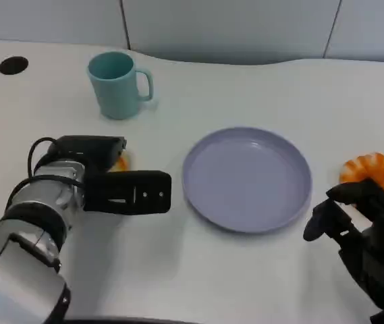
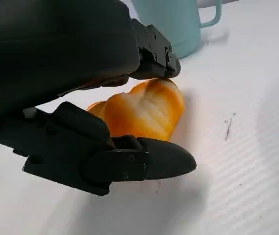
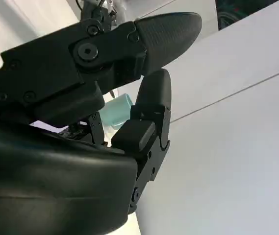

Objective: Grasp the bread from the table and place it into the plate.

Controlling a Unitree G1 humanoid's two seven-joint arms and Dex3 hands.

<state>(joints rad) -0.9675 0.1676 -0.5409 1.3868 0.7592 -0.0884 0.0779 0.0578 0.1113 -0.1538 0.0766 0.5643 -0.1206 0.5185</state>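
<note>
**Bread between the left hand's fingers, not yet lifted**

Bread, a glossy golden-orange ridged loaf (image 2: 146,110), lies on the white table (image 1: 178,270) left of the round lavender plate (image 1: 247,177), near the teal ceramic mug (image 1: 117,84). The left hand (image 1: 121,189) has its fingers (image 2: 144,164) on either side of the loaf, one touching its top; whether the grip is firm I cannot tell. The right hand (image 1: 364,236) holds nothing, fingers loosely apart, by another orange item (image 1: 380,172). The grasp step looks underway; next comes closing firmly, lifting, and carrying right over the plate rim
</note>
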